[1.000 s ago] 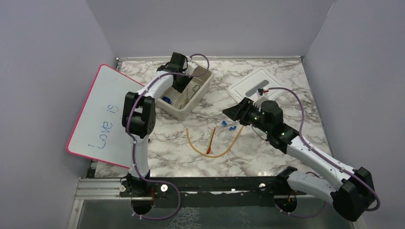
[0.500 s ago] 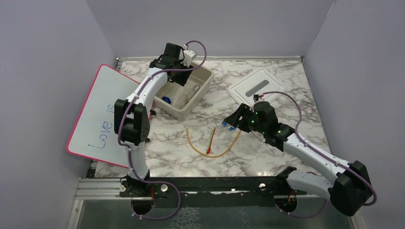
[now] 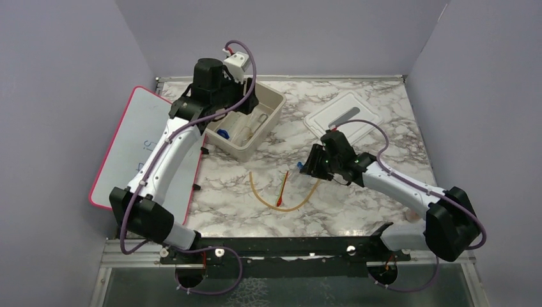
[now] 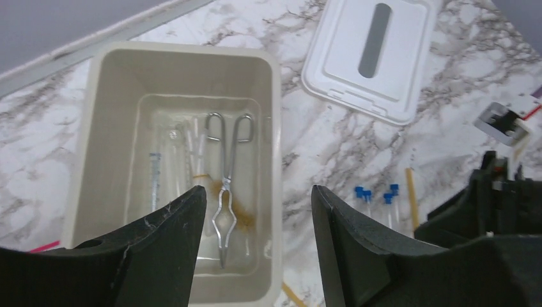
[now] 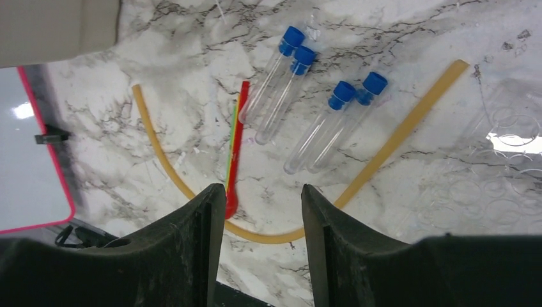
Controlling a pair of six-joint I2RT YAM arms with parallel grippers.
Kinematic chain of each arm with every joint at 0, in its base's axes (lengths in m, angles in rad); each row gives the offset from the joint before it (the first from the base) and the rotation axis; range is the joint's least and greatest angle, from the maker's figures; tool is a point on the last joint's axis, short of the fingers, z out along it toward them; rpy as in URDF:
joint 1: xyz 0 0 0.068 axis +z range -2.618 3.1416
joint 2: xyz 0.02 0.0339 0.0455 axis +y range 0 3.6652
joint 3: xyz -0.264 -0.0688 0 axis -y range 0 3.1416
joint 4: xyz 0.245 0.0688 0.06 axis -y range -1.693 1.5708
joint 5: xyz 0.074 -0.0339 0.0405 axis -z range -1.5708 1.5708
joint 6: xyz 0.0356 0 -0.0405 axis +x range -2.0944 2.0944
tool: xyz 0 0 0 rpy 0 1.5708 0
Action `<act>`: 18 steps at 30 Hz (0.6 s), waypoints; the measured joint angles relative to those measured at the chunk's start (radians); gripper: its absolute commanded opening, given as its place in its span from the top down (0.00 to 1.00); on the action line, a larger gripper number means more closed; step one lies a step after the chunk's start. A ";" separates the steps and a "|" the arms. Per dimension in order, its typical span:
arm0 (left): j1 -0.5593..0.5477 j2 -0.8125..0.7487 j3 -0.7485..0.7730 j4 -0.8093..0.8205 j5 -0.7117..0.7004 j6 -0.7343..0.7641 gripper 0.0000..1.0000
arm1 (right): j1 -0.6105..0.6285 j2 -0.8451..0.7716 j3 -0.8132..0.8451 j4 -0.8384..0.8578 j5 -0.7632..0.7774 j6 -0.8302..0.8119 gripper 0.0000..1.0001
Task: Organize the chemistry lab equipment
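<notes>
Several clear tubes with blue caps (image 5: 276,83) lie on the marble beside a red-tipped dropper (image 5: 235,160) (image 3: 282,190) and a curved amber rubber tube (image 5: 396,144) (image 3: 286,206). My right gripper (image 5: 262,211) (image 3: 308,164) is open and empty, hovering just above them. My left gripper (image 4: 259,217) (image 3: 224,102) is open and empty, held high over the beige tub (image 4: 276,128) (image 3: 265,131). In the tub lie metal tongs (image 4: 225,185), a tan bristle brush (image 4: 246,219), clear tubes (image 4: 185,160) and a blue-based vial (image 3: 222,133).
A white lid (image 3: 344,114) (image 4: 371,57) lies at the back right. A pink-rimmed whiteboard (image 3: 137,153) (image 5: 29,153) leans at the left. A clear plastic tray with round wells (image 5: 505,141) lies right of the tubes. Grey walls close three sides.
My left gripper has risen out of the tub and pulled back, the arm stretching out. My right gripper has moved down over the blue-capped tubes.
</notes>
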 measured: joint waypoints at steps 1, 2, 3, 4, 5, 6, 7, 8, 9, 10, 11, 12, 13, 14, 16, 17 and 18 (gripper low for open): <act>-0.012 -0.029 -0.036 0.015 0.009 -0.024 0.36 | 0.003 0.010 0.005 -0.012 0.011 0.001 0.54; -0.019 -0.045 -0.061 0.025 0.018 -0.041 0.35 | 0.005 0.018 0.009 -0.023 0.023 0.002 0.56; -0.029 -0.068 -0.098 0.047 0.029 -0.063 0.35 | 0.009 0.026 0.012 -0.032 0.032 0.003 0.57; -0.036 -0.085 -0.128 0.058 0.036 -0.075 0.35 | 0.015 0.035 0.019 -0.045 0.040 0.007 0.57; -0.050 -0.114 -0.178 0.083 0.040 -0.098 0.35 | 0.022 0.045 0.028 -0.058 0.051 0.013 0.56; -0.058 -0.134 -0.212 0.092 0.043 -0.115 0.36 | 0.033 0.057 0.039 -0.068 0.062 0.020 0.55; -0.067 -0.154 -0.248 0.108 0.046 -0.132 0.36 | 0.052 0.071 0.051 -0.077 0.080 0.028 0.54; -0.075 -0.174 -0.280 0.122 0.048 -0.146 0.36 | 0.079 0.088 0.068 -0.085 0.099 0.037 0.53; -0.083 -0.194 -0.313 0.136 0.053 -0.159 0.37 | 0.111 0.107 0.089 -0.096 0.115 0.047 0.53; -0.091 -0.216 -0.348 0.152 0.055 -0.173 0.37 | 0.143 0.128 0.114 -0.111 0.129 0.056 0.53; -0.097 -0.238 -0.381 0.163 0.057 -0.188 0.37 | 0.169 0.151 0.142 -0.124 0.144 0.069 0.53; -0.103 -0.254 -0.402 0.173 0.057 -0.198 0.37 | 0.195 0.175 0.170 -0.135 0.155 0.083 0.53; -0.106 -0.265 -0.417 0.182 0.058 -0.206 0.37 | 0.218 0.196 0.192 -0.142 0.163 0.098 0.53; -0.109 -0.276 -0.431 0.190 0.056 -0.216 0.37 | 0.234 0.216 0.210 -0.148 0.172 0.111 0.53; -0.108 -0.304 -0.460 0.213 0.035 -0.233 0.37 | 0.259 0.256 0.240 -0.172 0.190 0.145 0.53; -0.108 -0.320 -0.471 0.220 0.010 -0.242 0.36 | 0.265 0.273 0.251 -0.181 0.196 0.156 0.53; -0.108 -0.329 -0.476 0.226 -0.008 -0.245 0.35 | 0.274 0.294 0.264 -0.197 0.204 0.171 0.53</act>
